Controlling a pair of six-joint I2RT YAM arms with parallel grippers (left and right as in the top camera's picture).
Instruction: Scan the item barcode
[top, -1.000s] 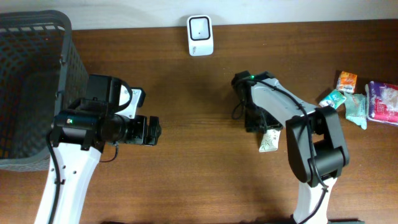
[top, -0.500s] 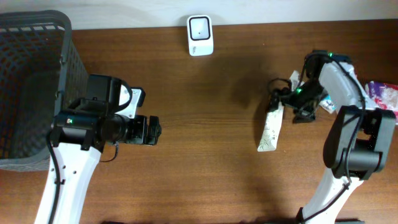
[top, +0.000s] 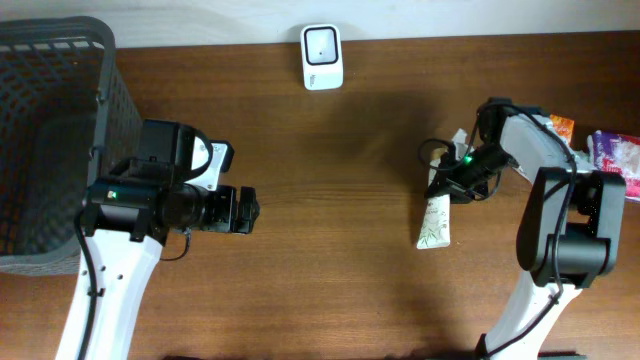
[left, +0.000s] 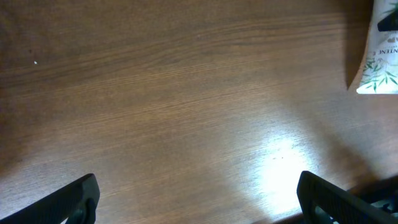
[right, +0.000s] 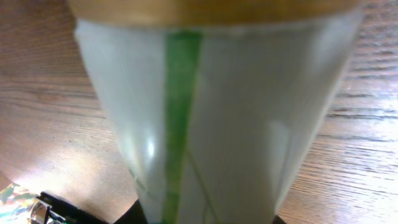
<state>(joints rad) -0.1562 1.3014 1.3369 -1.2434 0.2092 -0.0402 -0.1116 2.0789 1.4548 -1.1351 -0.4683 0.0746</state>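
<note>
Tube (top: 433, 220) was tilted over bench (top: 330, 290), about 5 o'clock from scanner (top: 322, 43). My right hand (top: 447, 186) sat at tube's 12 o'clock end. Tube filled that wrist cam; its jaws were slightly open and closing. Left hand (top: 245, 210), over at 9 o'clock, gaped wide and held nothing.

Wood-grain table (left: 186, 112), faintly glossy; smooth, shiny white plastic tube (right: 249, 124); matt dark mesh basket (top: 118, 110)

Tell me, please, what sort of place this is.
Probably a mock shop checkout on a wooden table: a white scanner stands at the far edge, a dark mesh basket on the left, and small packaged goods on the right.
</note>
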